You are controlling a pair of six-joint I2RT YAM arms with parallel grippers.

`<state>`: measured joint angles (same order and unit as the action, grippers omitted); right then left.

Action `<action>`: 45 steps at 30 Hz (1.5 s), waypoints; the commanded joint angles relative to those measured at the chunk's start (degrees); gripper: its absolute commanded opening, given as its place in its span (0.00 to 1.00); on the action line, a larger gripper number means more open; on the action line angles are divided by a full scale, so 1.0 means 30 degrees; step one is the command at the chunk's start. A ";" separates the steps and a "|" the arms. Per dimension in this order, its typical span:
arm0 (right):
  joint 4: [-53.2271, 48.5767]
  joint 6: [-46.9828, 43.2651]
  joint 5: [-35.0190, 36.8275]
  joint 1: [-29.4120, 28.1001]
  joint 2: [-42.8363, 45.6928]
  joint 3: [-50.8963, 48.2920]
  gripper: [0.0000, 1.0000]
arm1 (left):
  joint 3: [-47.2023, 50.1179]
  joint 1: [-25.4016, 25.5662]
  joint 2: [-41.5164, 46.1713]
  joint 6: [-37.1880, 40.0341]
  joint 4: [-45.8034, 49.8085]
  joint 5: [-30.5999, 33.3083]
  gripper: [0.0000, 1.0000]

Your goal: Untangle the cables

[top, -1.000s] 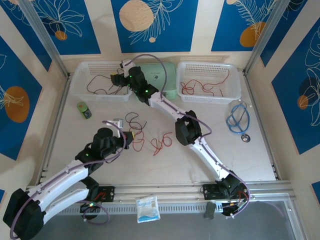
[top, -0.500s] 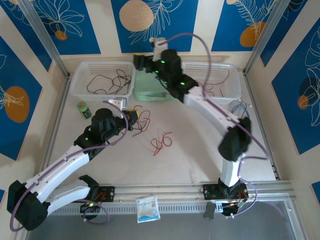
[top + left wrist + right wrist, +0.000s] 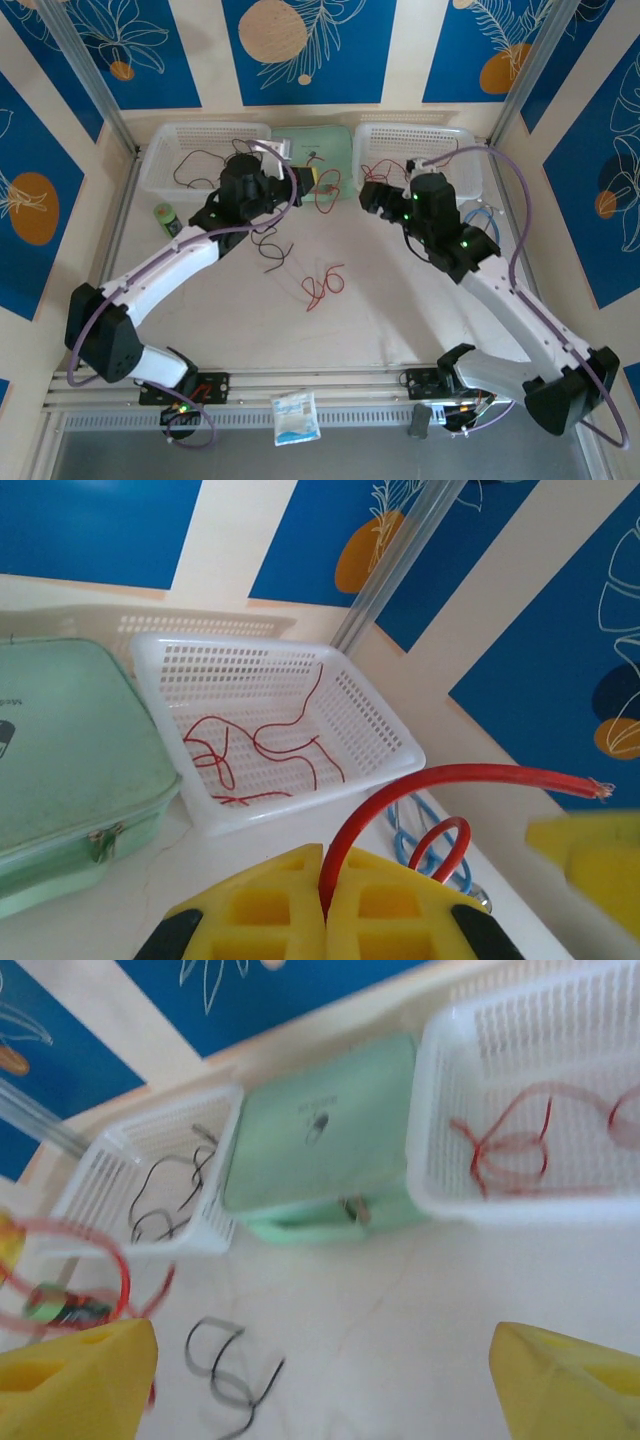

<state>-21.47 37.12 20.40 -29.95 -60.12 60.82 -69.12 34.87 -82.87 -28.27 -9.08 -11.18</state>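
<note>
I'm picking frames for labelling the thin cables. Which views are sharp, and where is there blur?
Top external: sharp, evenly lit; the loose red cables read clearly. Left wrist: crisp on the held red cable and white basket; a yellow shape at the right edge is smeared. Right wrist: blurred throughout; the basketed red cables and yellow fingers look soft.

case (image 3: 335, 145) between left basket (image 3: 155, 165) and right basket (image 3: 470, 172) | cables (image 3: 322, 285) before them

You have two white baskets, a left basket (image 3: 165, 160) and a right basket (image 3: 455, 150), flanking one green case (image 3: 325, 145). In front of the case, count at least two red ones: a loose red cable (image 3: 325, 284) and a raised red cable (image 3: 440, 780), plus one dark cable (image 3: 270, 243).
</note>
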 commanded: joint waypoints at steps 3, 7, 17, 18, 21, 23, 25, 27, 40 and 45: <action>-0.0205 0.3207 -0.4671 -0.0281 0.1574 -0.1600 0.87 | -0.1273 0.0280 -0.0983 -0.0887 -0.1200 -0.0255 0.00; 0.1388 0.3824 -0.4986 -0.0569 0.0899 -0.2225 0.87 | -0.1305 0.0405 -0.1421 -0.1533 -0.1766 -0.0345 0.00; 0.3597 0.3272 -0.3715 -0.1133 -0.2668 -0.0830 0.78 | -0.1136 0.0592 -0.1126 -0.2305 -0.1909 -0.0610 0.00; 0.3641 0.3203 -0.3455 -0.1140 -0.2856 -0.0712 0.76 | -0.1059 0.0594 -0.1030 -0.2317 -0.1926 -0.0581 0.00; 0.3834 0.3064 -0.2751 -0.1119 -0.3156 -0.0636 0.67 | -0.0954 0.0593 -0.0826 -0.2371 -0.1895 -0.0604 0.00; 0.4177 0.3042 -0.2533 -0.1006 -0.3164 -0.0744 0.63 | -0.0953 0.0600 -0.0740 -0.2435 -0.1865 -0.0675 0.00; 0.4513 0.3094 -0.2562 -0.0863 -0.3135 -0.0819 0.61 | -0.0924 0.0594 -0.0678 -0.2506 -0.1837 -0.0755 0.00; 0.4891 0.3095 -0.2717 -0.0797 -0.3120 -0.0790 0.61 | -0.0880 0.0615 -0.0648 -0.2574 -0.1862 -0.0766 0.00; 0.5661 0.2369 -0.2312 -0.0855 -0.4014 0.0072 0.26 | -0.0382 0.0605 0.0079 -0.3264 -0.2127 -0.1281 0.00; 0.3877 0.0063 0.0722 -0.0560 -0.3666 0.0920 0.00 | -0.0520 0.0590 0.1895 -0.2589 0.0966 -0.0749 0.00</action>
<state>-7.62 42.33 15.81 -32.42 -72.18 60.42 -70.22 36.03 -81.91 -37.12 -10.94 -13.47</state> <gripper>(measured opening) 0.049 0.051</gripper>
